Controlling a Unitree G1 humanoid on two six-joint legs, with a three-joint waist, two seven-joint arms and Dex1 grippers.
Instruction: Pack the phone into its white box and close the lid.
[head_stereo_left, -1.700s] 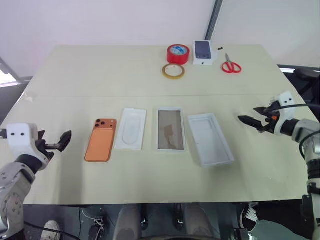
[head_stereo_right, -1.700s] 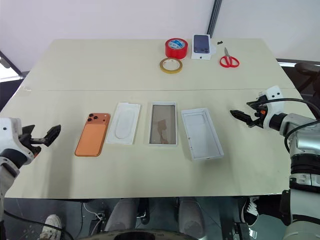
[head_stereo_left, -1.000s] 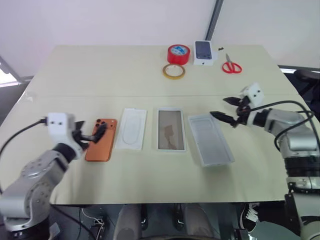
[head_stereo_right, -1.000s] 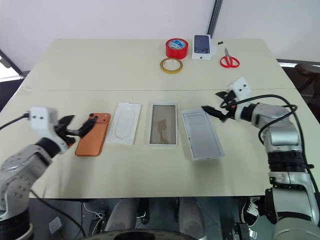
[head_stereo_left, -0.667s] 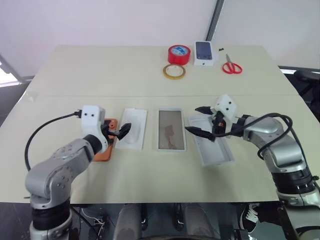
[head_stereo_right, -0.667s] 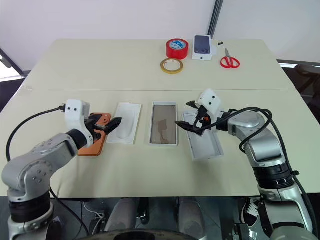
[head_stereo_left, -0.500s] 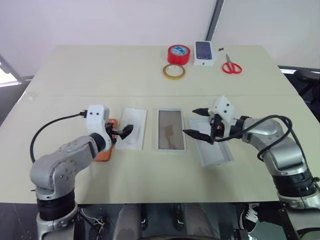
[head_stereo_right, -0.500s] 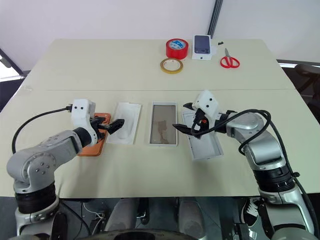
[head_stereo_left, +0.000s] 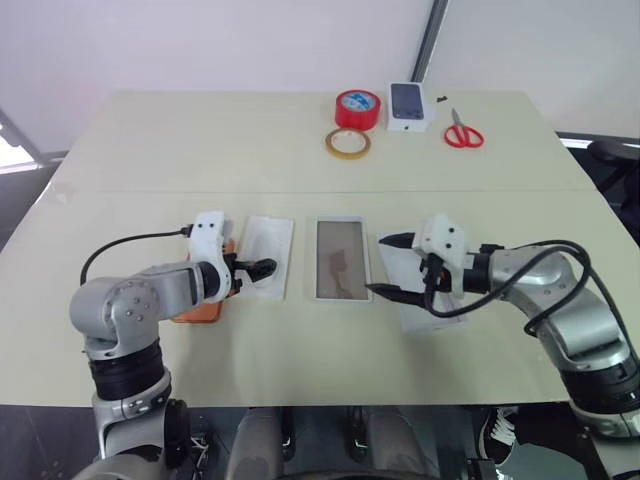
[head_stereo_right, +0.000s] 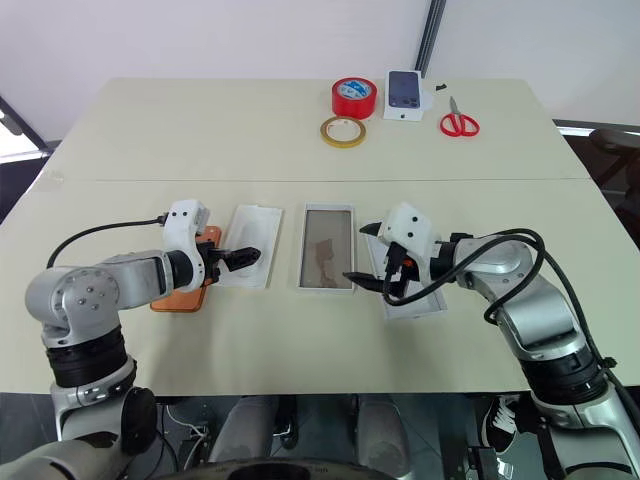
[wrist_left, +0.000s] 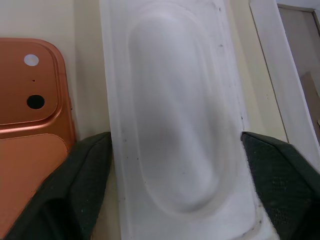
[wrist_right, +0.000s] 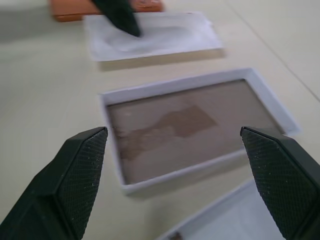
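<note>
While both arms reached inward over the table (head_stereo_left: 150, 140), the left gripper (wrist_left: 172, 165) sat low over the flat white insert (wrist_left: 175, 115), fingers spread to either long edge — contact could not be confirmed. The phone (wrist_left: 30, 100) lay camera-side up just beside the insert, partly hidden under the left arm in the head views. The white box (head_stereo_left: 342, 259) lay open, tan floor showing. The right gripper (head_stereo_left: 392, 265) hovered with jaws wide apart, holding nothing, between the box and the lid (head_stereo_right: 425, 300) — the lid mostly hidden beneath that arm.
</note>
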